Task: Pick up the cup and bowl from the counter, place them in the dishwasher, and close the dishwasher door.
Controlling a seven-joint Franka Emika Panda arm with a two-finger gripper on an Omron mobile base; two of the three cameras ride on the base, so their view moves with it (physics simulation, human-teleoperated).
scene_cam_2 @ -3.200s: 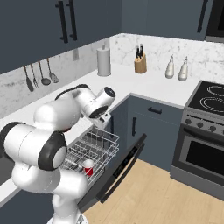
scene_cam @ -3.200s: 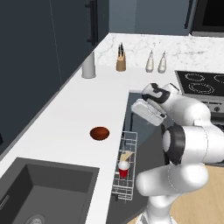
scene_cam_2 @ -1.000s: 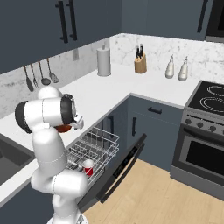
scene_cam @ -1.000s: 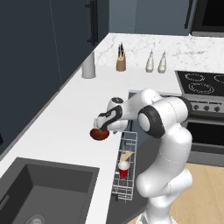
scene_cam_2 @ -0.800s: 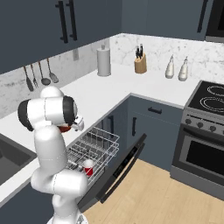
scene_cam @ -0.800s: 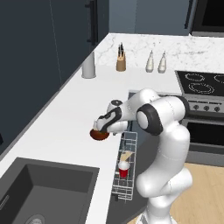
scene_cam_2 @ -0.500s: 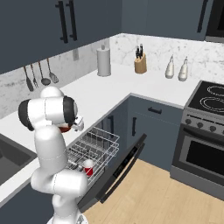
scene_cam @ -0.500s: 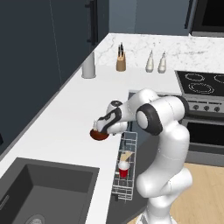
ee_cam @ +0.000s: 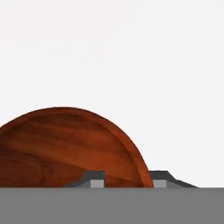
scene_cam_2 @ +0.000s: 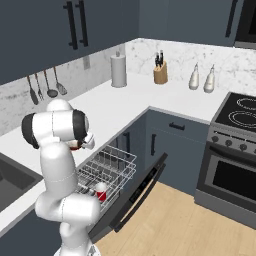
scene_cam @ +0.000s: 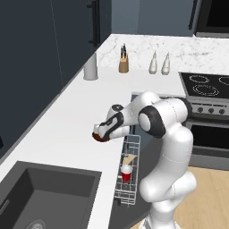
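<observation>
**Hand view: my fingers straddle the bowl's rim**

Hand view shows the bowl [ee_cam: 65,146] close up, reddish-brown and wood-grained, resting on the white counter [ee_cam: 131,52]. One dark fingertip [ee_cam: 94,178] sits inside the bowl and the other just outside its rim, so my gripper [ee_cam: 127,179] is narrowed around the wall; I cannot tell whether the pads are actually pressing on it.

From the left base view, my gripper [scene_cam: 103,131] is down at the bowl [scene_cam: 100,137], near the counter's [scene_cam: 67,116] front edge. Just beside that edge the dishwasher's white wire rack [scene_cam: 128,172] is pulled out, with the red cup [scene_cam: 126,173] standing upright in it. A dark sink [scene_cam: 49,192] lies in the counter nearby. Well apart, toward the back corner, stand a grey canister [scene_cam: 90,67], a knife block [scene_cam: 123,62] and two pale bottles [scene_cam: 159,64], with the stove [scene_cam: 208,87] alongside.

In the right base view the dishwasher door [scene_cam_2: 135,195] hangs open and lowered, the rack [scene_cam_2: 107,167] above it, the cup [scene_cam_2: 101,192] at its near end. My own arm hides most of the bowl there.
</observation>
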